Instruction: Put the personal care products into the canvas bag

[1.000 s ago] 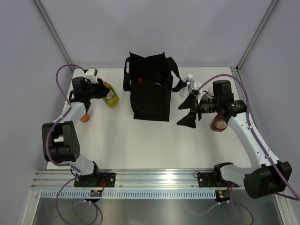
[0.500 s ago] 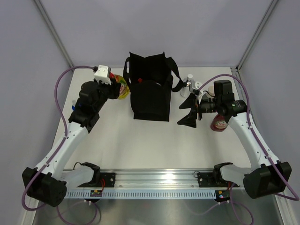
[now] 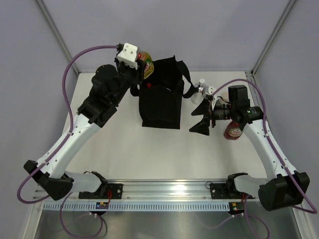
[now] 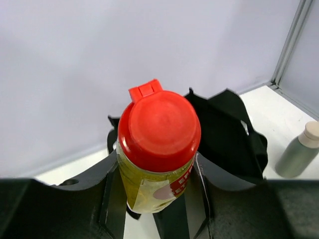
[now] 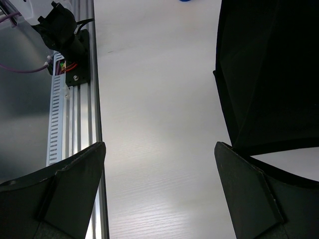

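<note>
My left gripper (image 3: 141,70) is shut on a yellow bottle with a red cap (image 3: 148,65) and holds it in the air over the back left corner of the black canvas bag (image 3: 160,102). In the left wrist view the bottle (image 4: 159,137) is tipped, its cap toward the camera, between the fingers of the gripper (image 4: 157,201), with the bag (image 4: 227,134) behind and below it. Something red (image 3: 148,85) shows inside the bag. My right gripper (image 3: 202,115) hangs open and empty to the right of the bag (image 5: 269,74). A dark red bottle (image 3: 233,130) lies under the right arm. A grey-green bottle (image 3: 201,84) stands right of the bag.
The grey-green bottle with a beige cap (image 4: 300,152) stands on the white table near the bag's right strap (image 3: 188,85). An aluminium rail (image 3: 164,191) runs along the near edge. Frame posts (image 3: 57,37) and walls close in the back corners.
My left arm has lifted the yellow bottle from the table's left side up and to the right, to the bag's back left corner. The right arm has not moved.
</note>
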`<state>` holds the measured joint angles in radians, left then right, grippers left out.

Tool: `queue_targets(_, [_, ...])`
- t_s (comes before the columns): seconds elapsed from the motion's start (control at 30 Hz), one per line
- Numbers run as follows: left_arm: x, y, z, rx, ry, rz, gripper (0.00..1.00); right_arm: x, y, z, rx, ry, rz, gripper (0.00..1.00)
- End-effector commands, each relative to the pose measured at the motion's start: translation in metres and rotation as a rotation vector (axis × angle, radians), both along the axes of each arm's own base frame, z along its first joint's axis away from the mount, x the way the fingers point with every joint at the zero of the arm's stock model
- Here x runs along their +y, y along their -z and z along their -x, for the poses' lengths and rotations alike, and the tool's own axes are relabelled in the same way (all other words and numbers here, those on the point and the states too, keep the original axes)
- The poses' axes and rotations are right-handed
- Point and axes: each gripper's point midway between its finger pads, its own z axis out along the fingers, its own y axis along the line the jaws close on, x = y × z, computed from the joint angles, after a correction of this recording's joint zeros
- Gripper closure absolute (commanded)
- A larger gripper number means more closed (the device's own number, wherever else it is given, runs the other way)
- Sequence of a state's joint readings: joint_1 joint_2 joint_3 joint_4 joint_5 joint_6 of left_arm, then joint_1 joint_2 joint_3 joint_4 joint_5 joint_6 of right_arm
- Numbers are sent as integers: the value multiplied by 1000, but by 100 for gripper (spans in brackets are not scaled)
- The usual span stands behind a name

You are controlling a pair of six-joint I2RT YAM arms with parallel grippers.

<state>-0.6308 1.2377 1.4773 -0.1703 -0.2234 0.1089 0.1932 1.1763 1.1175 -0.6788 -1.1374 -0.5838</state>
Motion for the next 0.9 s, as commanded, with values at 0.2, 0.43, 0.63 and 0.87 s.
queue_targets(0.2, [-53, -42, -42, -188, 105, -41, 100, -4, -4, 0, -42, 4, 8, 1])
queue_targets(0.43, [-97, 31, -64, -40, 322, -128, 100, -4, -3, 1, -43, 2, 10, 1])
queue_targets(0.63, [-111, 71, -23, 92, 647, -182, 100, -3, -4, 2, -29, -10, 1, 1])
queue_targets(0.87, [-112, 122, -13, 294, 776, -184, 98, -2, -2, 0, -22, -10, 6, 0])
